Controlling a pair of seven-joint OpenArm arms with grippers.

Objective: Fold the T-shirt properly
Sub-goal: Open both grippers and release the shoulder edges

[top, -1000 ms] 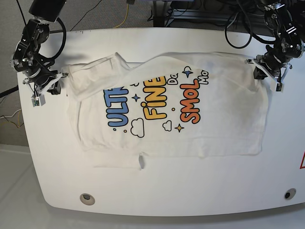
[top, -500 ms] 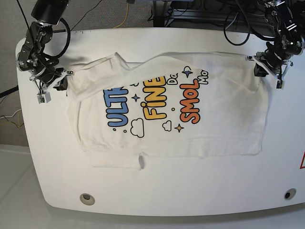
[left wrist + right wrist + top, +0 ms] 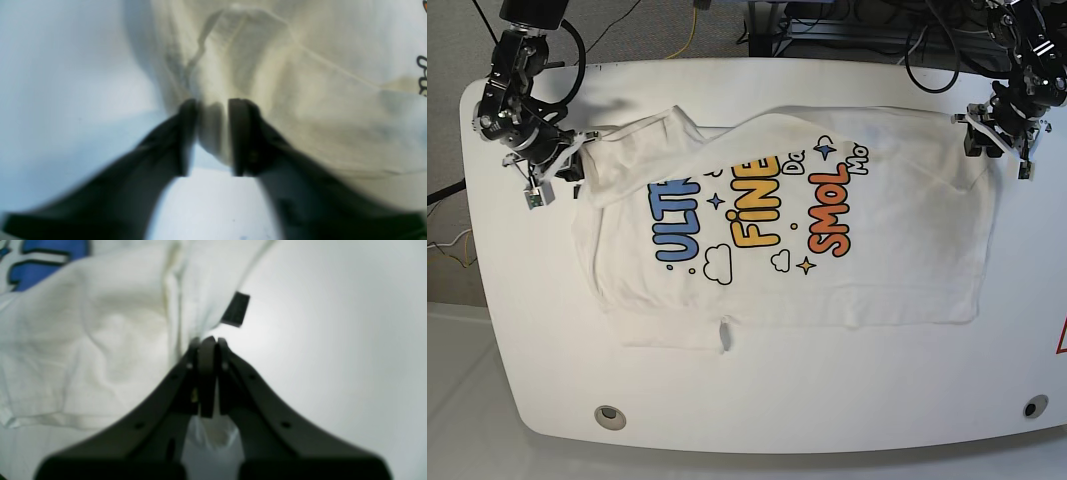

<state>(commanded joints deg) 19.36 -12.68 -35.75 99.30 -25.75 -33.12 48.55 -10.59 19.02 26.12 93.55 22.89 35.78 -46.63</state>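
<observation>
The white T-shirt [image 3: 887,250] lies print-up across the table, its blue, yellow and orange lettering [image 3: 757,205] facing me. At the shirt's far right corner my left gripper [image 3: 975,135] is closed on a fold of cloth; the left wrist view shows fabric [image 3: 300,83] bunched between the fingertips [image 3: 238,133]. My right gripper [image 3: 575,165] pinches the folded sleeve edge on the left side. In the right wrist view the gripper [image 3: 208,343] is shut tight on the hem, with a small black tag [image 3: 236,309] just beyond it.
The white table [image 3: 827,400] has a round hole near the front left [image 3: 609,416] and another near the front right [image 3: 1034,407]. Cables and a dark frame [image 3: 827,25] sit behind the far edge. A red mark [image 3: 1060,340] shows at the right border.
Both grippers moved toward the far edge while holding the shirt; the right gripper also shifted inward. The held corners and print shifted slightly with them.
</observation>
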